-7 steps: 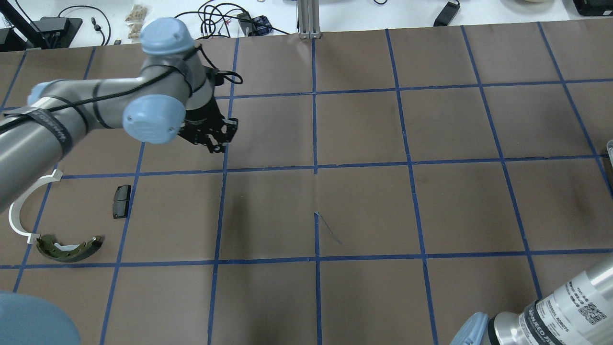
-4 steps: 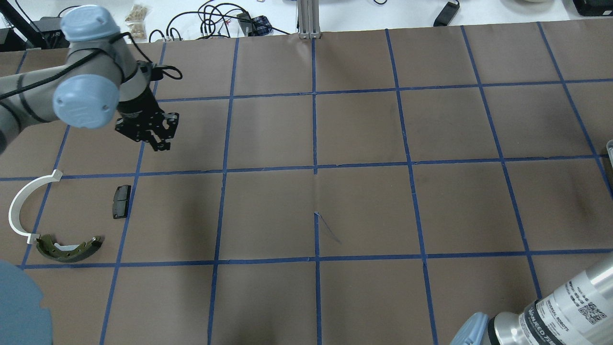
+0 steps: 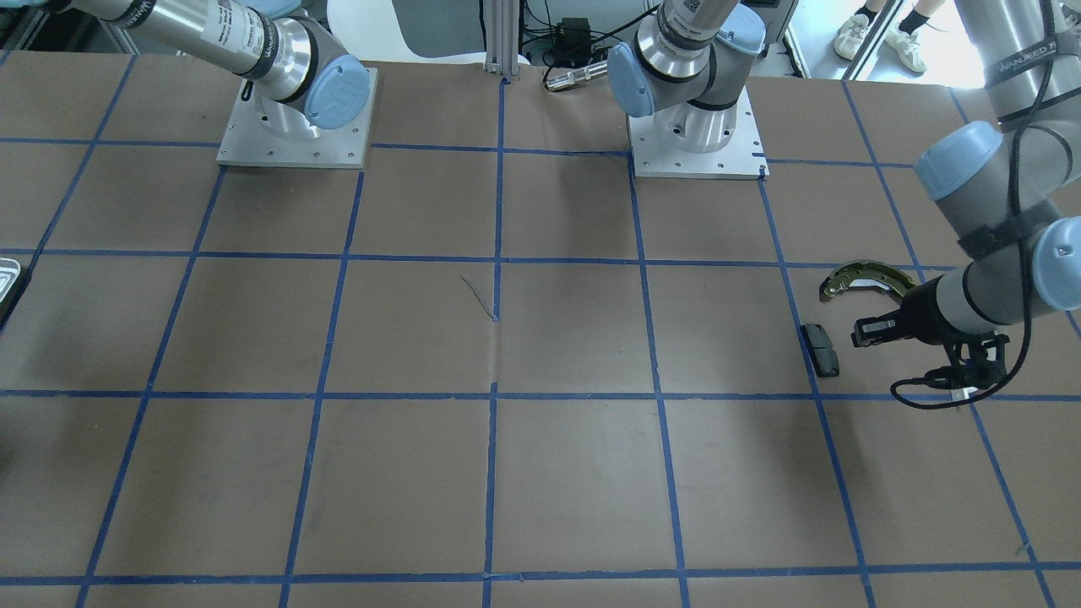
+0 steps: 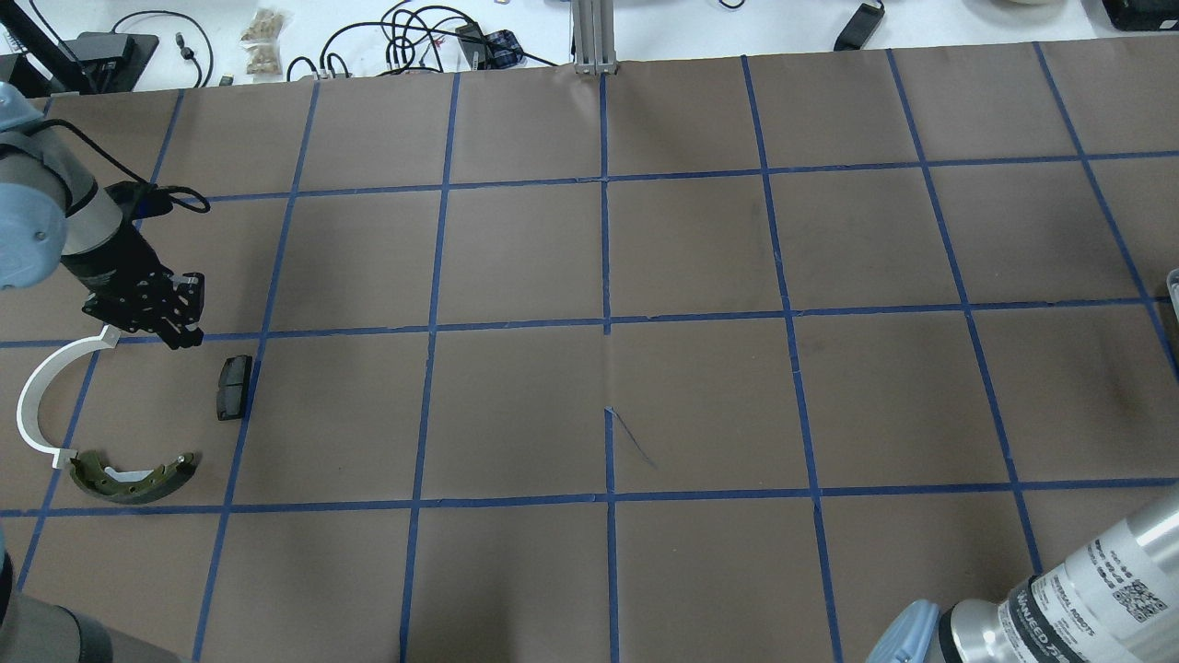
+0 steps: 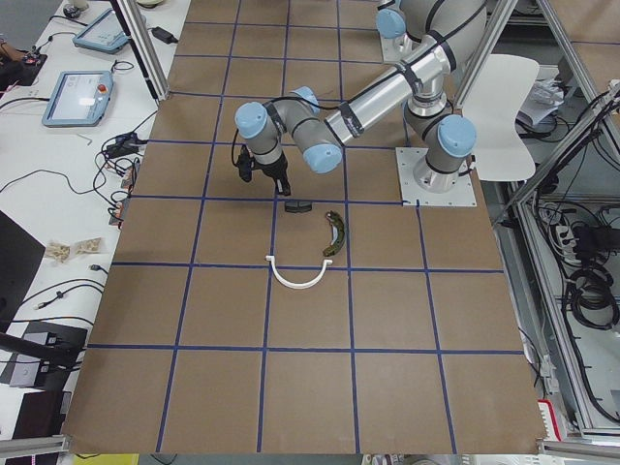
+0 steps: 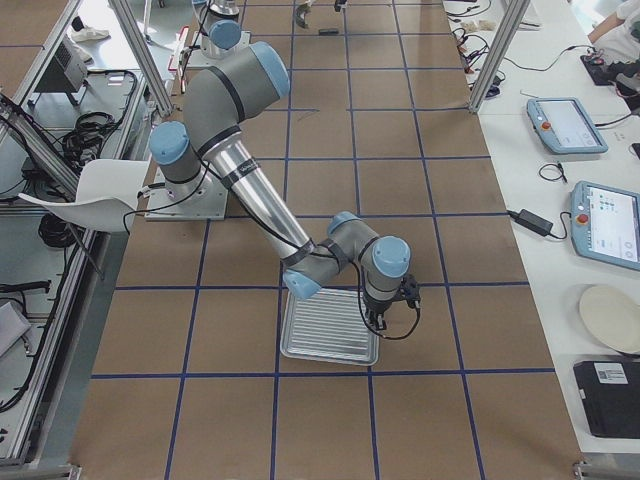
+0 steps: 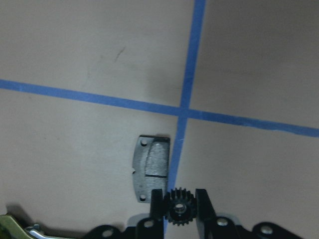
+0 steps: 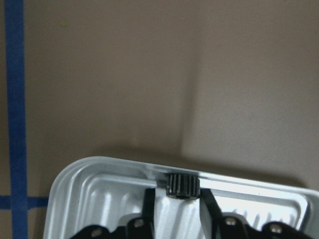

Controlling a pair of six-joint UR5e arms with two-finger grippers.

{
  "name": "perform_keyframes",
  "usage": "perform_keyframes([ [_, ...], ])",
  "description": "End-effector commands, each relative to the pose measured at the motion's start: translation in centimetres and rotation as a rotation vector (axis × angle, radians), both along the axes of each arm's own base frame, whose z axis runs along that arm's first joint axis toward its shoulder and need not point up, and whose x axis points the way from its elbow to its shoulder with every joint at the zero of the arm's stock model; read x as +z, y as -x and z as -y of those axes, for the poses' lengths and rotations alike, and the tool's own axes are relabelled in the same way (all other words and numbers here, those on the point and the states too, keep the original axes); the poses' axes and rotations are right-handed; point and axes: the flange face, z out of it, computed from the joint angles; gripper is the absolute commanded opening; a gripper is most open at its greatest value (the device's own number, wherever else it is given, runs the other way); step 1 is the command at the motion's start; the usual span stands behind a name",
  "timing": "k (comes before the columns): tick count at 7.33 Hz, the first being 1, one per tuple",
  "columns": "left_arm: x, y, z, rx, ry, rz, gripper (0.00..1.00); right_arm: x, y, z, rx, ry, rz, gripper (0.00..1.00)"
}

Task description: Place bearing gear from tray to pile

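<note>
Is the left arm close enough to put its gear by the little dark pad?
Probably yes. The left claw, holding the gear, hovers just beside the dark pad, and only bare table lies between them.

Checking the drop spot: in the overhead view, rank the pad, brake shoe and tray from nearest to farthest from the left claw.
From the left claw:
1. Pad, just to its right and a little nearer the robot.
2. Brake shoe, further toward the robot, near the table's left end.
3. Tray, a sliver at the far right edge.
</note>
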Motion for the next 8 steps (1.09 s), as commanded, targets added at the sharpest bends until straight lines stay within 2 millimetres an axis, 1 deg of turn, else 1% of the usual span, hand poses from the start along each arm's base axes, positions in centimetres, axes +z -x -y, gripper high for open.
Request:
perform_keyframes([
  [1,-1.9,-3.9,-1.2,-0.073,0.001,-0.041,0.0,0.5,0.0,0.0,-0.009,0.004,-0.006,0.11],
  [2,-2.9,-5.3,-2.0,-0.069,-0.006,-0.058,0.0,1.1,-0.1,-0.2,-0.017,0.003,-0.01,0.1],
  [3,-3.9,-6.0,-2.3,-0.063,0.003,-0.054,0.0,2.8,-1.1,-0.2,-0.044,0.011,-0.015,0.1],
  [4,-5.5,-5.9,-2.4,-0.102,0.012,-0.056,0.0,6.3,-3.1,-0.1,-0.067,0.021,-0.036,0.1],
  [5,-6.6,-5.6,-2.8,-0.115,0.013,-0.059,0.0,8.5,-7.9,0.7,-0.069,-0.004,-0.012,0.1],
  [6,-7.1,-5.4,-3.3,-0.113,0.009,-0.06,0.0,9.9,-13.9,1.4,-0.084,-0.025,0.005,0.1],
  [7,-7.1,-5.7,-3.5,-0.114,0.008,-0.063,0.0,9.9,-21.4,1.9,-0.074,-0.044,0.019,0.1],
  [8,-7.3,-6.2,-3.8,-0.106,0.005,-0.067,0.03,10.1,-29.9,1.2,-0.09,-0.051,0.024,0.1],
])
